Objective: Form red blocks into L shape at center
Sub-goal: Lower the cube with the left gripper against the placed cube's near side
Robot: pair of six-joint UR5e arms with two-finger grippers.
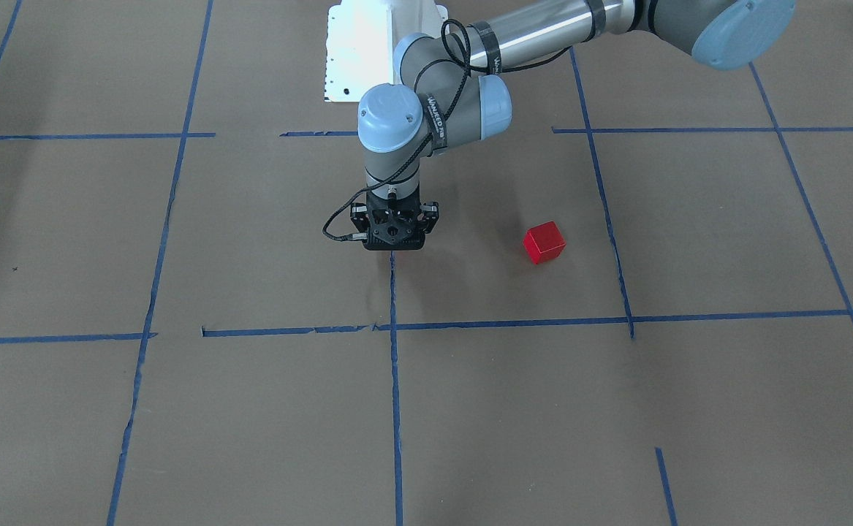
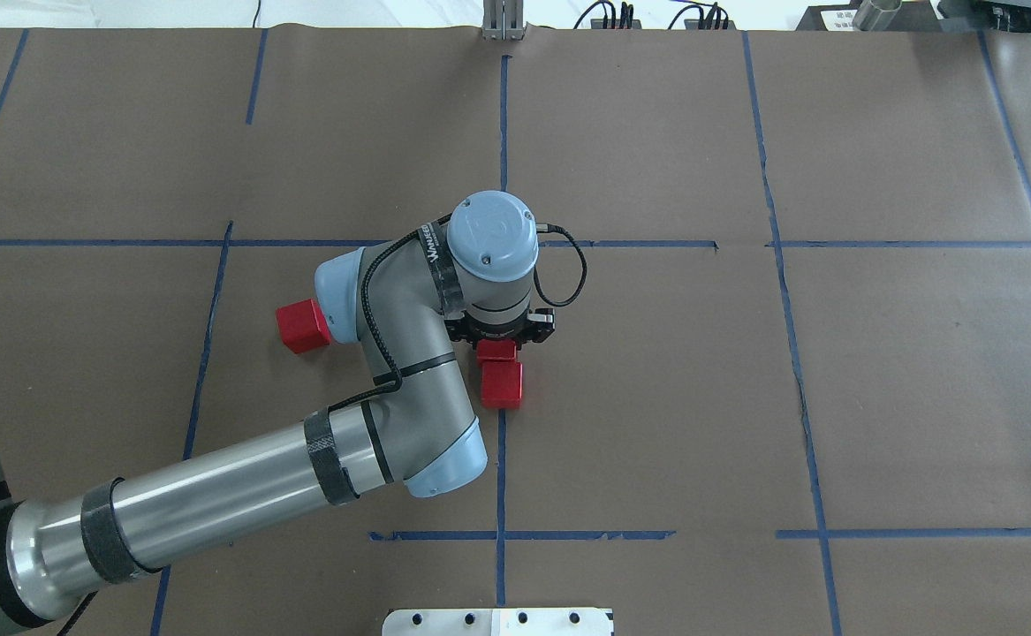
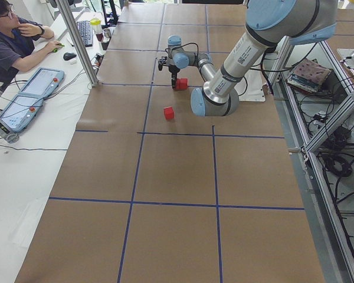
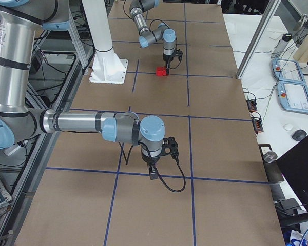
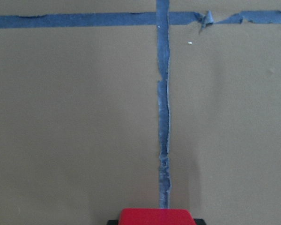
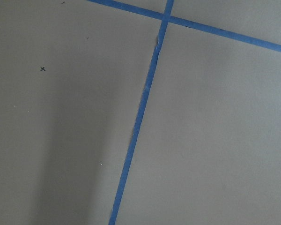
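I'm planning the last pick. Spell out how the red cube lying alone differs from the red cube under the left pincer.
The lone small red cube lies on bare brown paper, off the long blue tape line; the red cube under the left pincer sits on that line. The lone cube stands apart, skewed to the tape; the other sits close against a third red cube. Both are bright red cubes of like size.

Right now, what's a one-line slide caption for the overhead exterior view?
Left pincer grips a red block beside a second block on the center line; third block sits apart, left.
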